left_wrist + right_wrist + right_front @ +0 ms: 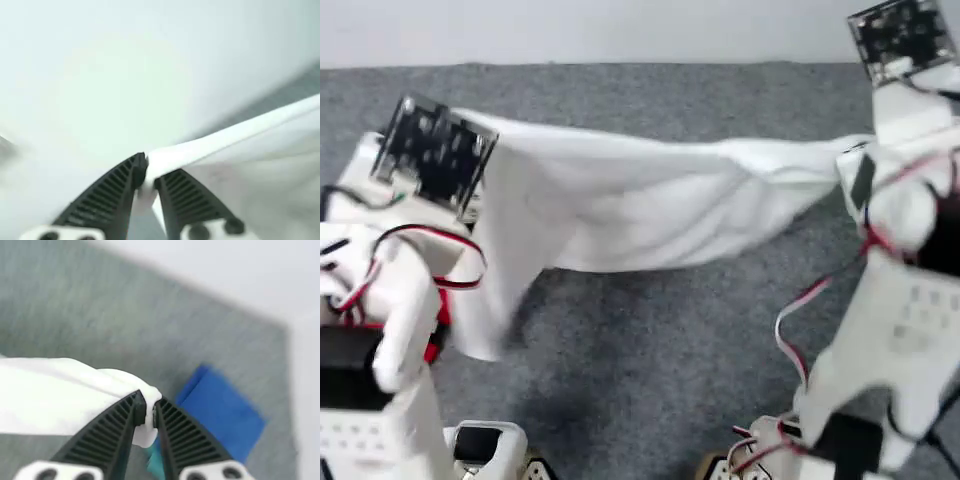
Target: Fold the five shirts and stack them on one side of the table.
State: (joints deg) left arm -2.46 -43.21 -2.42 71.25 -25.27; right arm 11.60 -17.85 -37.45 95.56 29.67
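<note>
A white shirt point(640, 205) hangs stretched across the upper half of the high view, running from the upper left to the right edge and lifted off the grey table point(670, 340). Its lower left corner droops toward the middle left of the frame. The left gripper point(146, 167) is clamped on a bunched edge of the fabric, its ribbed black jaws pinching a fold between them. The right gripper point(148, 407) is closed the same way on the opposite end, with a wad of cloth squeezed at its tips. Holding the garment by two far-apart points pulls it taut and lets the slack fall in long creases (the cloth between the arms sags slightly in the middle), which probably serves to spread it flat before it is laid down for folding. Below the right gripper, a blue folded cloth point(220, 407) lies on the table with a teal edge point(154, 460) just beside it, possibly the start of the stack on that side, though I cannot tell whether these are shirts.
</note>
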